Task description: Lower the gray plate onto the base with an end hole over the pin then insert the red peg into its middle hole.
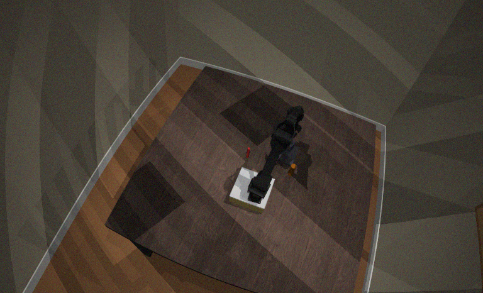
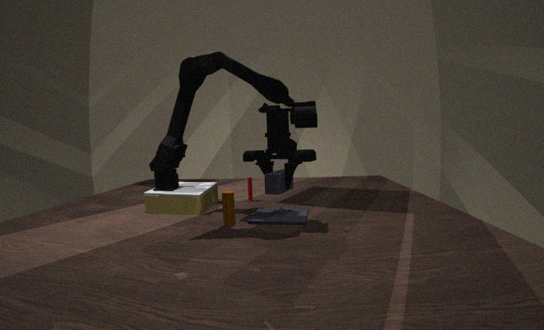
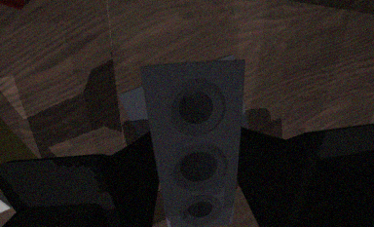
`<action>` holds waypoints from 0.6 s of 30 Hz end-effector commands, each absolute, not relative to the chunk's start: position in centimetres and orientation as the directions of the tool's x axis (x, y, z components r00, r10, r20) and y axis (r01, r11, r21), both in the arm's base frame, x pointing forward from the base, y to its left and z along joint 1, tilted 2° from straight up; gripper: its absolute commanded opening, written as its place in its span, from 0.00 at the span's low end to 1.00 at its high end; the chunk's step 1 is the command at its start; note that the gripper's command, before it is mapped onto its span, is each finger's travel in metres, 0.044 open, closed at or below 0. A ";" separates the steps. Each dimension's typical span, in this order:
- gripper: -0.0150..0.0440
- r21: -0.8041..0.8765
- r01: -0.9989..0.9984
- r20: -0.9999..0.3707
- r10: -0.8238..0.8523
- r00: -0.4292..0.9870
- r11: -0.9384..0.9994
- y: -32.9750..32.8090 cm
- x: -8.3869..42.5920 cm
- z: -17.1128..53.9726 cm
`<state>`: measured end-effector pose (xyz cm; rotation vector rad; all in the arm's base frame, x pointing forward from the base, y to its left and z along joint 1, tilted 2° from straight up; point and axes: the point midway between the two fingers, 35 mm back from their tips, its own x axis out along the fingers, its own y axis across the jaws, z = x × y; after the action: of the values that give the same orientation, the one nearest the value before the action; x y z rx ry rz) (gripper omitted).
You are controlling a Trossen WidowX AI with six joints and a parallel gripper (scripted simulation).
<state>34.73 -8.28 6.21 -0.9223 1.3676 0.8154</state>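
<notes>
My gripper (image 2: 279,183) (image 3: 189,129) is shut on the gray plate (image 2: 274,183) (image 3: 195,136), which hangs in the air above the base. Three round holes show in the plate in the wrist view. The flat blue-gray base (image 1: 290,154) (image 2: 276,219) (image 3: 134,103) lies on the table, partly hidden by the arm in the top view and by the plate in the wrist view. A small bump, seemingly the pin, shows faintly on it in the exterior view. The red peg (image 1: 248,152) (image 2: 249,189) (image 3: 12,0) stands upright on the table, apart from the base.
An orange cylinder (image 1: 292,169) (image 2: 228,209) stands beside the base. The arm is mounted on a yellow box with a white top (image 1: 239,191) (image 2: 172,203). Hard shadows cross the wooden table (image 1: 199,211) (image 2: 321,270).
</notes>
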 end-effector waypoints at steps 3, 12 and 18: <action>0.25 -0.061 -0.891 -0.998 -0.042 0.047 0.449 -10.1 33.9 5.1; 0.25 -0.061 -0.889 -0.998 -0.043 0.047 0.454 -10.5 33.7 4.9; 0.25 -0.061 -0.889 -0.998 -0.043 0.047 0.454 -10.5 33.7 4.9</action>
<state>33.78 -10.49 4.99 -0.8990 1.3814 0.7954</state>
